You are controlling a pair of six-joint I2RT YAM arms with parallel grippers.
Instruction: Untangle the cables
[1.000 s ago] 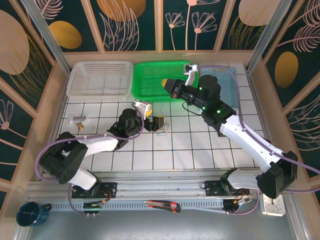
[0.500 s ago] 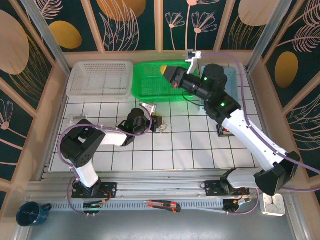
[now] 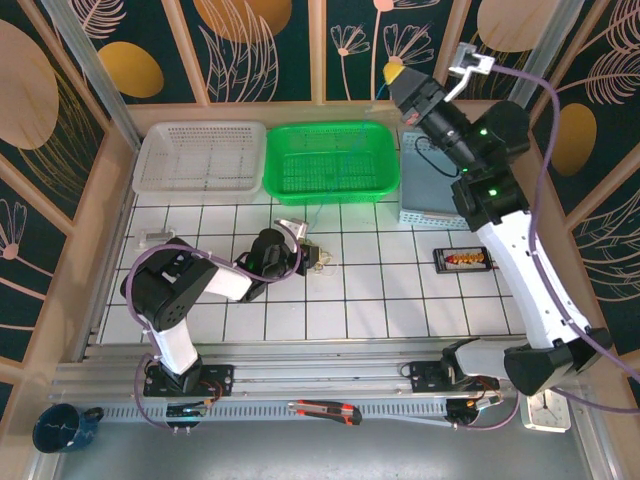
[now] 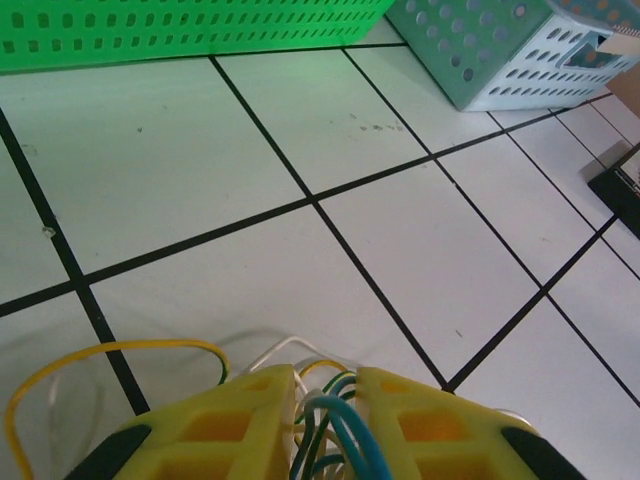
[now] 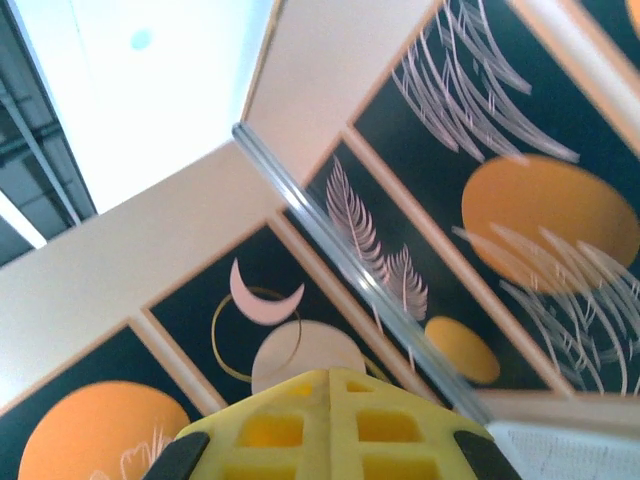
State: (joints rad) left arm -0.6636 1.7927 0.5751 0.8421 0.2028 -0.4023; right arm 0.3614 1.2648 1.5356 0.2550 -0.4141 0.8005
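1. White perforated plastic basket (image 3: 200, 155): at 11 o'clock on the white tiled worktop (image 3: 380, 300).
2. Green perforated plastic basket (image 3: 328, 160): at 12 o'clock.
3. Left gripper (image 4: 325, 385): low at the worktop centre. Its yellow jaws grasp thin blue, green, yellow and white cables (image 4: 345, 440), and loose loops lie on the tiles at its 3 o'clock.
4. Right gripper (image 3: 397, 75): raised at 1 o'clock, jaws clenched together.

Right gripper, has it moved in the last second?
Yes. The right gripper has swung from over the green basket to beyond its far right corner, and now sits against the back wall.
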